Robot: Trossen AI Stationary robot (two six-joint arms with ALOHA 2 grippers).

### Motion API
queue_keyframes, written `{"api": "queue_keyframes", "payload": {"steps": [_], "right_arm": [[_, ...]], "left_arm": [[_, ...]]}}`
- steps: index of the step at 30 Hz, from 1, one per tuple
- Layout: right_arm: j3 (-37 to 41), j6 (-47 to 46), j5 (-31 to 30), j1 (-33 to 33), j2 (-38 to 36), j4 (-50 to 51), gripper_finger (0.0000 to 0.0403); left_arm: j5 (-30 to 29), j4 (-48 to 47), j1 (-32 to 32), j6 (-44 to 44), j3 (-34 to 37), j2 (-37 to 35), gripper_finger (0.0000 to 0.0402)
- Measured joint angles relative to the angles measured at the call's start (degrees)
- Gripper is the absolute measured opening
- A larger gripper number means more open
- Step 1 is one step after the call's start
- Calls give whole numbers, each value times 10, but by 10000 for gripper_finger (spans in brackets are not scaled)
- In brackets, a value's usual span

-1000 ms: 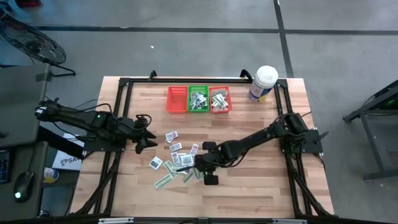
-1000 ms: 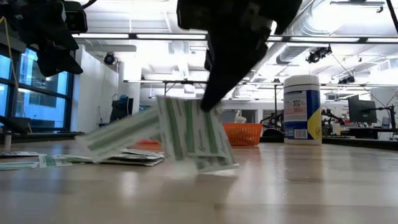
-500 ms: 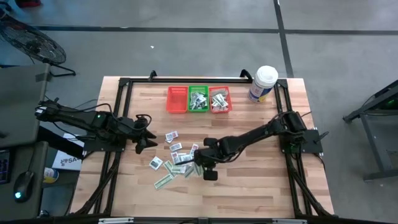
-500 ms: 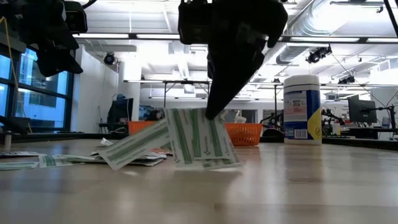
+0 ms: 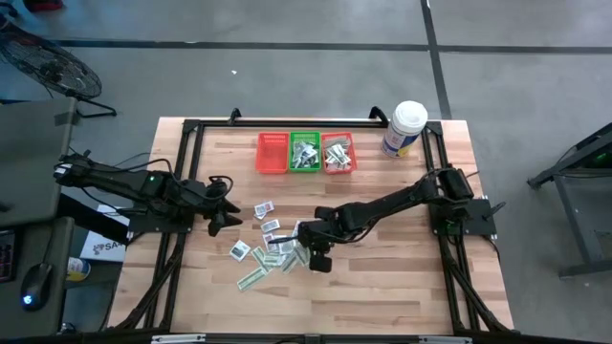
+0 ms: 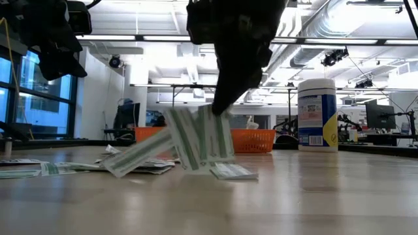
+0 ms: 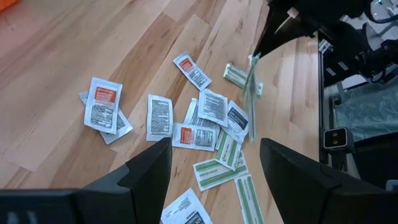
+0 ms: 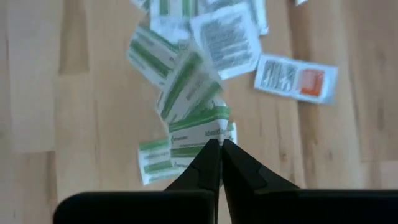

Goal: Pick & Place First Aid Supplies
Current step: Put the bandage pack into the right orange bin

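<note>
Small white printed packets and green-and-white strip packets (image 5: 270, 241) lie scattered flat on the wooden table's middle. My right gripper (image 5: 309, 251) stands over the pile's right side, pointing steeply down, shut on green-and-white strip packets (image 6: 196, 140). One more strip packet (image 6: 233, 172) lies flat on the table just below them. My left gripper (image 5: 226, 212) waits open above the table at the left, its fingers (image 7: 149, 171) looking toward the pile (image 7: 199, 118) and touching nothing. My right gripper pinches the upper ends of the green-and-white strip packets (image 8: 202, 129) between its two fingertips (image 8: 231, 163), coming from above and slanting. More than one strip hangs from the pinch. They dangle tilted below the fingers, and the longest strip's lower end (image 6: 117, 171) reaches down to the table.
Three small mesh baskets stand in a row at the far side: red (image 5: 273, 153), green (image 5: 305, 153) with packets in it, and red (image 5: 338, 153) with packets. A white tub (image 5: 404, 128) stands at the far right corner. A black frame (image 5: 191, 129) borders the table.
My right gripper, still shut, has moved a little toward the far edge and the pile. The held strips have moved with it and swung. One packet that reached the table under them now lies flat there by itself.
</note>
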State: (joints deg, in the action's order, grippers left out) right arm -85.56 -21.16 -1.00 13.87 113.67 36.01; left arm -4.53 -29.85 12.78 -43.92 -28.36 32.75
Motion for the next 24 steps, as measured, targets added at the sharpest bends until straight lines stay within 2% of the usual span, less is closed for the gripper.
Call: {"api": "queue_keyframes", "payload": {"steps": [4, 7, 11, 13, 15, 16, 18, 20, 24], "right_arm": [[1, -18, -27, 0, -19, 18, 2], [1, -67, -56, 0, -29, 67, 1], [1, -67, -76, 0, -42, 79, 1], [1, -57, -67, -3, -52, 67, 1], [0, -107, -124, -3, -60, 86, 1], [1, -106, -130, -3, -63, 99, 1], [2, -72, -108, -9, -69, 78, 1], [-1, -104, -141, -8, -72, 95, 0], [1, -93, -116, -15, -73, 96, 0]], "left_arm": [[0, 1, 0, 1, 0, 0, 240], [0, 1, 0, 1, 0, 0, 240], [0, 1, 0, 1, 1, 0, 240], [1, 1, 0, 1, 1, 0, 240], [1, 2, 0, 1, 1, 0, 240], [0, 2, 0, 1, 1, 0, 240], [-1, 3, 0, 1, 1, 0, 240], [-1, 1, 0, 1, 1, 0, 240], [-1, 2, 0, 1, 1, 0, 240]]}}
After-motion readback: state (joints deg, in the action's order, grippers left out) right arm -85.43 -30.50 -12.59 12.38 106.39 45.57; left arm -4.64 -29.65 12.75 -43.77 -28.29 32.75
